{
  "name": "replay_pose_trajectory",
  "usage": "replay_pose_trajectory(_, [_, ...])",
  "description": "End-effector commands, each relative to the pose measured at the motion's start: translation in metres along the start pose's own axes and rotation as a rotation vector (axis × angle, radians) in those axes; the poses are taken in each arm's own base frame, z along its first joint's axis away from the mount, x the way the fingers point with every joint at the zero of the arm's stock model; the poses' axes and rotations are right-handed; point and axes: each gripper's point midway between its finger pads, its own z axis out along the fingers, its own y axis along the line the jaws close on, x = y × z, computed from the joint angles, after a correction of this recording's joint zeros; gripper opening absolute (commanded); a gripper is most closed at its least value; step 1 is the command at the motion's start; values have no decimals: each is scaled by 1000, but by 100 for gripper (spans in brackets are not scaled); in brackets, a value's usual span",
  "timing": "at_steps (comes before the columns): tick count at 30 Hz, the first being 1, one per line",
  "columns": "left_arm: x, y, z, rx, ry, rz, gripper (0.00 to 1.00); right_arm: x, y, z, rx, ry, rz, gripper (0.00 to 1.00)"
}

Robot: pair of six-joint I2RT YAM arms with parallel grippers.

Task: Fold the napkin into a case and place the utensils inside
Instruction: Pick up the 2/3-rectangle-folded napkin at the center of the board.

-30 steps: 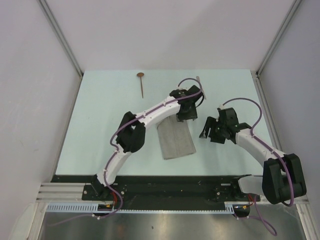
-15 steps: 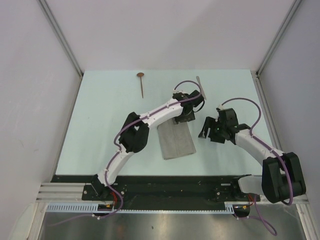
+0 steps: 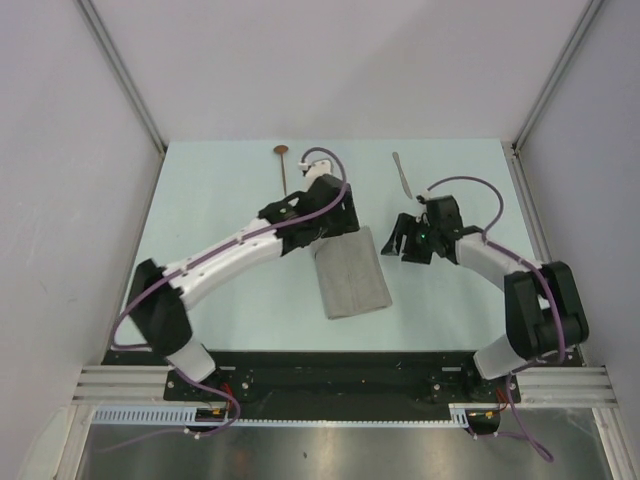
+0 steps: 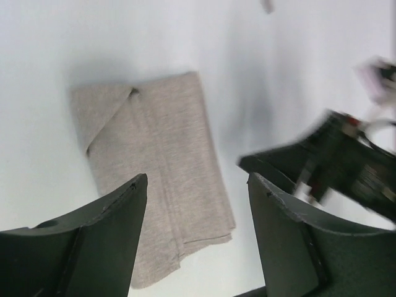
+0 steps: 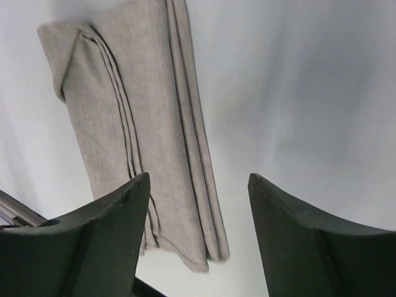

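The folded napkin (image 3: 352,282) lies mid-table, with the spoon (image 3: 283,166) far and left of it and the knife (image 3: 402,176) far and right. The left gripper (image 3: 330,228) hangs spread and empty over the napkin's far-left corner. The right gripper (image 3: 402,240), also spread and empty, is just right of the napkin. Since a second ago the left arm has swung left, uncovering the knife.

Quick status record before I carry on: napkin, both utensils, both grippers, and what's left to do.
napkin: folded into a narrow rectangle, flat on the table
spoon: far side of the table, left of the knife, outside the napkin
knife: far side, beyond the right gripper, outside the napkin
left gripper: open, empty, over the napkin
right gripper: open, empty, by the napkin's right edge
left to do: neither utensil is inside yet
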Motion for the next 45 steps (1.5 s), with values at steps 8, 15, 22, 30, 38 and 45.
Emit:
replay_pose_trajectory(8, [29,10,-42,276,-24,48,71,-33,28,45,192,40,-238,65])
replay_pose_trajectory(15, [40,18,-56,322,-15,74,72,-14,24,56,242,103,-294,59])
replay_pose_trajectory(22, [58,7,-49,385,58,95,71,4,15,72,266,161,-312,55])
replay_pose_trajectory(30, [62,6,-46,391,74,98,71,19,9,82,338,189,-351,52])
replay_pose_trajectory(38, [73,12,-41,363,84,125,70,29,13,88,350,208,-325,37])
replay_pose_trajectory(45, [109,9,-22,346,109,138,72,15,43,78,300,185,-259,3])
